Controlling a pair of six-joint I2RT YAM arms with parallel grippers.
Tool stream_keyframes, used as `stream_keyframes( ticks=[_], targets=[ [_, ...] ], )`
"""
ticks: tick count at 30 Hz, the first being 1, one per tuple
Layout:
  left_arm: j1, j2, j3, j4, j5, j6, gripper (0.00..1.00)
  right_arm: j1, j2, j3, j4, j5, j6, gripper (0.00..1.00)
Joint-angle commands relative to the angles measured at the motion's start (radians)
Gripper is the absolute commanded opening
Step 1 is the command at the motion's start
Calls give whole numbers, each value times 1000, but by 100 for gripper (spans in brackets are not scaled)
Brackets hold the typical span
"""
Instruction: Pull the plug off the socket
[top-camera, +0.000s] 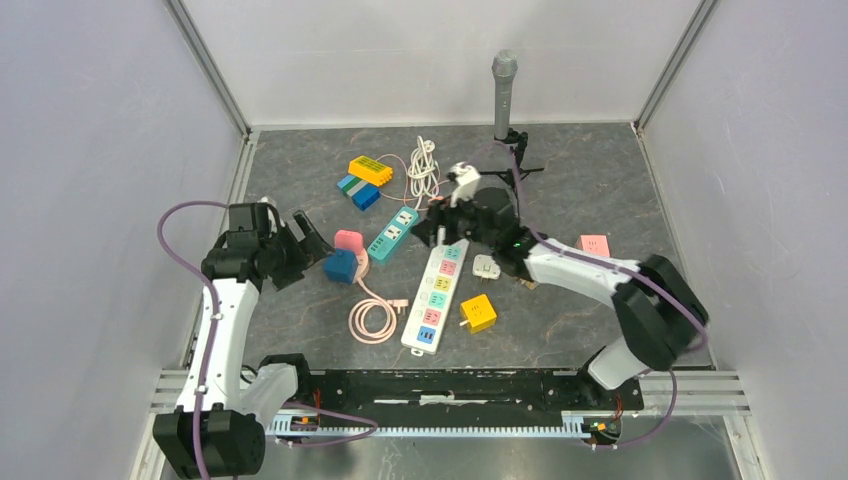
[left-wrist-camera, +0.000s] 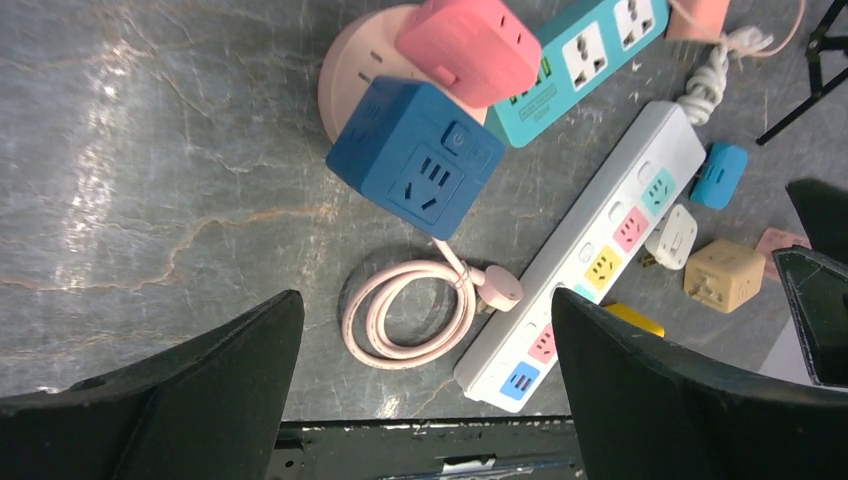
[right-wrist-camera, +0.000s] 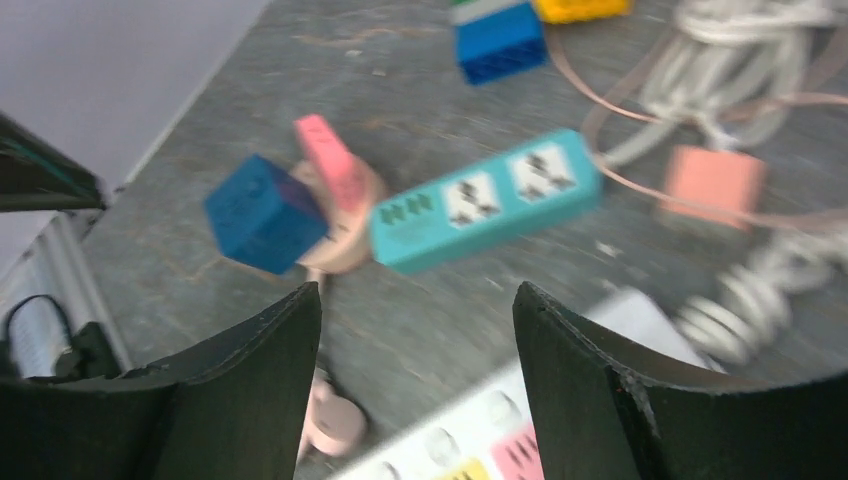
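Grey marble table (top-camera: 580, 190), and from the top camera we had both arms in shot: left gripper (top-camera: 306, 234) out by the blue cube (top-camera: 341, 266), right gripper (top-camera: 438, 226) over the far end of the white power strip (top-camera: 437, 295). Only this view gave us the microphone (top-camera: 504, 92) at the back.

The left wrist camera gave us the close look! Left gripper (left-wrist-camera: 428, 310) had its jaws spread wide with nothing between them, and past them lay the power strip (left-wrist-camera: 590, 255), the white plug (left-wrist-camera: 676, 236) and a yellow cube (left-wrist-camera: 722, 274). The plug sat out of every outlet, on the table just beside the strip's right edge, level with a pink outlet. From above it was a small white block (top-camera: 485, 266).

The right wrist camera was blurred and missed the plug entirely. We saw the right gripper (right-wrist-camera: 415, 300) with jaws parted and empty, the teal strip (right-wrist-camera: 487, 212) beyond and a corner of the white strip (right-wrist-camera: 480, 435) below.

The strip's long axis ran from near-left to far-right. The plug's longer side lay roughly along it; its pins were too small for us to call.
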Motion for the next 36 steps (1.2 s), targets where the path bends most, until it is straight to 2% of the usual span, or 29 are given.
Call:
stream_keyframes(
  ticks=[1, 5, 8, 11, 13, 16, 18, 21, 25, 28, 32, 36],
  targets=[
    [1, 7, -51, 64, 85, 23, 100, 78, 148, 169, 179, -119, 18, 75],
    [2, 58, -71, 67, 115, 36, 98, 109, 285, 272, 212, -165, 96, 74],
    [2, 91, -83, 73, 118, 51, 96, 115, 378, 338, 132, -107, 190, 74],
    [1, 117, -107, 95, 125, 53, 93, 117, 471, 430, 71, -124, 237, 73],
    [0, 130, -125, 113, 139, 50, 90, 120, 512, 458, 92, -158, 260, 72],
    [1, 153, -148, 136, 139, 42, 86, 127, 552, 479, 111, -173, 260, 72],
    [1, 170, -156, 140, 128, 40, 84, 129, 573, 473, 170, -197, 257, 64],
    [1, 197, -158, 139, 83, 33, 81, 132, 602, 450, 311, -263, 240, 58],
    [0, 208, -154, 144, 70, 17, 81, 135, 630, 454, 379, -266, 196, 59],
    [0, 209, -146, 149, 73, 5, 80, 137, 661, 484, 386, -262, 181, 60],
    [0, 201, -124, 159, 79, -4, 81, 142, 703, 519, 369, -275, 178, 50],
    [0, 185, -113, 176, 77, -9, 82, 153, 716, 502, 372, -279, 165, 51]
  ],
)
